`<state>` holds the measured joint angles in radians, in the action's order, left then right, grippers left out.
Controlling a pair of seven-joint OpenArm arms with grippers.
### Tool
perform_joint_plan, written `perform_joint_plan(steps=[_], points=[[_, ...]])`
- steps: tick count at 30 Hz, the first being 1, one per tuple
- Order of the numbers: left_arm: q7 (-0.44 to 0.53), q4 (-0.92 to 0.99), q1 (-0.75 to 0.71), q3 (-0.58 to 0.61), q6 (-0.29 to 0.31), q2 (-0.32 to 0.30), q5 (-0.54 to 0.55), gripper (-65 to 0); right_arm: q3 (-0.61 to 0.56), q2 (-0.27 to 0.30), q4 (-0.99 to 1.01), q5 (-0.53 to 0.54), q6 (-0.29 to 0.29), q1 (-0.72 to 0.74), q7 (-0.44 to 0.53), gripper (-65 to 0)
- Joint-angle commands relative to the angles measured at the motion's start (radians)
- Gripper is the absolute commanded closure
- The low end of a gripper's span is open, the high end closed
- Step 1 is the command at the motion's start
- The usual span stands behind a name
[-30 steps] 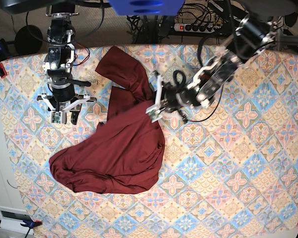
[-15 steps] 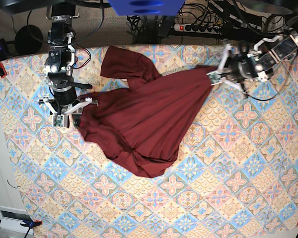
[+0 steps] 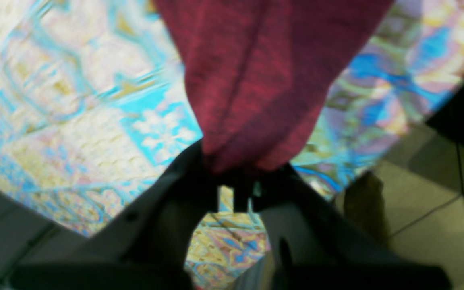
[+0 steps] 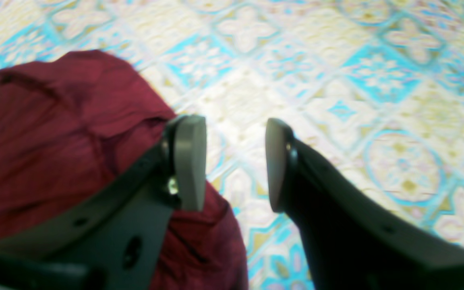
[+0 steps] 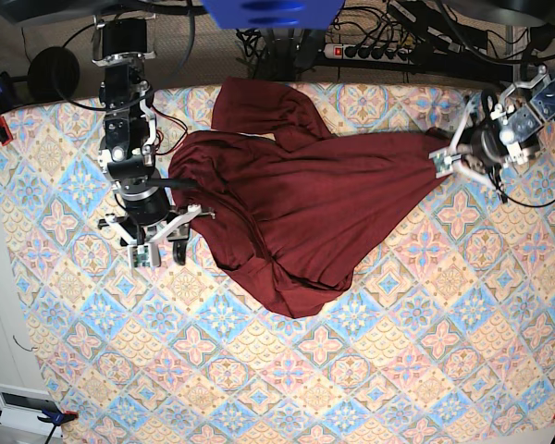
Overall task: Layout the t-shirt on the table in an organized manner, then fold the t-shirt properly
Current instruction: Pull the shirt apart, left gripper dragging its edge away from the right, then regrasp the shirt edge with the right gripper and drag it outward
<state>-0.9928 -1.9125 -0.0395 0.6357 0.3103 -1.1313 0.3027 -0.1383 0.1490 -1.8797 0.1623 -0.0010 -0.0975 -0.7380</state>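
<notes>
The t-shirt (image 5: 296, 208) lies on the table (image 5: 425, 351), bunched rather than flat. One corner is drawn out to a taut point toward the table's far right edge, while the rest spreads in folds toward the centre and a sleeve doubles back near the far edge.

The left gripper (image 5: 441, 159) is clamped on that stretched corner; the left wrist view shows the fabric (image 3: 256, 80) pinched between its closed jaws, just inside the table's edge.

The right gripper (image 5: 157, 250) stands at the shirt's opposite side, near the table's left part. Its jaws are apart and hold nothing — the right wrist view shows the pads (image 4: 189, 161) with patterned cloth visible between them and the maroon fabric (image 4: 54, 141) just beside one finger.

Progress assessment: the layout stage is only begun. The garment is pulled along one axis but remains creased and overlapped. Remaining steps — grasp the near side, spread body and sleeves flat, then perform every fold.
</notes>
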Motion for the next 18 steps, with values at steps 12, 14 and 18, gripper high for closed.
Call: perform_joint_plan(steps=[12, 14, 18], points=[[-0.07, -0.014, -0.113, -0.508, 0.002, 0.205, 0.281, -12.4, -0.11, 0.007, 0.055, -0.005, 0.0, 0.043, -0.048, -39.6], [-0.085, -0.014, -0.127, -0.512, 0.003, 0.214, 0.281, -19.7, -0.134, 0.007, 0.065, -0.005, 0.0, 0.045, -0.048, -39.6], [-0.08, -0.014, -0.199, -0.514, 0.003, 0.21, 0.28, -32.5, -0.168, 0.005, 0.142, -0.005, 0.0, 0.048, -0.048, -39.6]])
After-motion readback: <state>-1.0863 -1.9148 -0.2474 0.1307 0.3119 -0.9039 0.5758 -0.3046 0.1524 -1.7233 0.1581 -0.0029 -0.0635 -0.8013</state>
